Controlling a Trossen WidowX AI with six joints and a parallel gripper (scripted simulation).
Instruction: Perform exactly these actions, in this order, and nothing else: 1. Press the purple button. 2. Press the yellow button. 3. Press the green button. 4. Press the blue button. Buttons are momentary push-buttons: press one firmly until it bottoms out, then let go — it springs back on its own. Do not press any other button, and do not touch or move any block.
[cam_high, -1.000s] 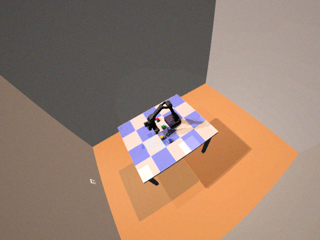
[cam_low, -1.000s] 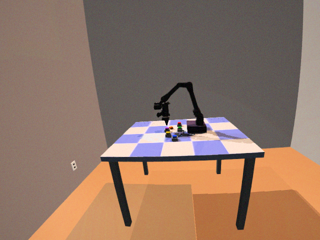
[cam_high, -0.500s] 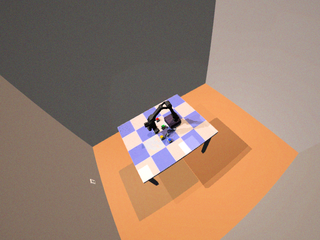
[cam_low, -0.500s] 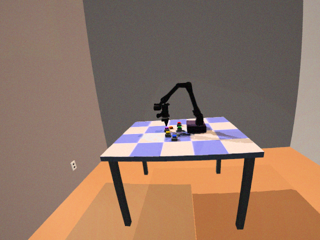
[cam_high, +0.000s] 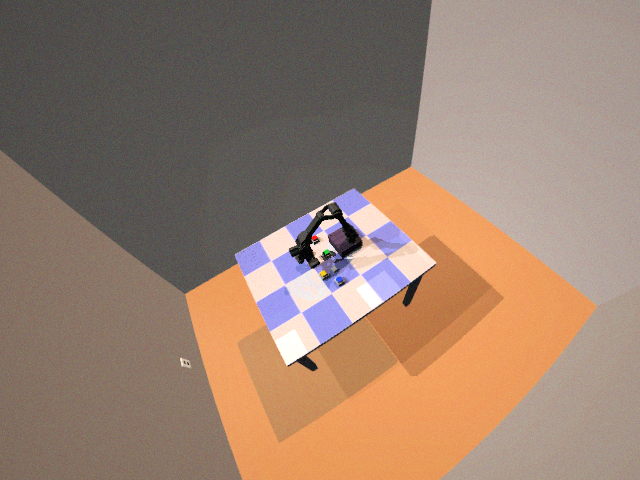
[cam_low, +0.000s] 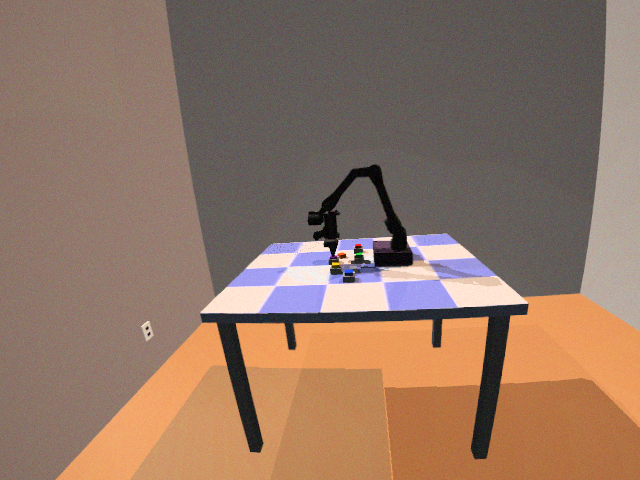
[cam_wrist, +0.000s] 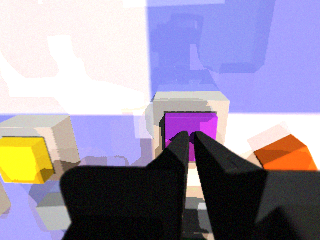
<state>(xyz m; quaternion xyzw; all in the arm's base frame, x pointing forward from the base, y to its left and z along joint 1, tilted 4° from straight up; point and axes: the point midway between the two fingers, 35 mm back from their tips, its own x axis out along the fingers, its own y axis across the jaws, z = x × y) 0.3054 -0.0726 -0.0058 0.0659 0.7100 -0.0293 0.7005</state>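
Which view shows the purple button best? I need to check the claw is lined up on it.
The wrist view: the purple button fills the middle, with the shut claw tips right at its near edge. In the exterior view it is a speck under the claw; in the top view the arm hides it.
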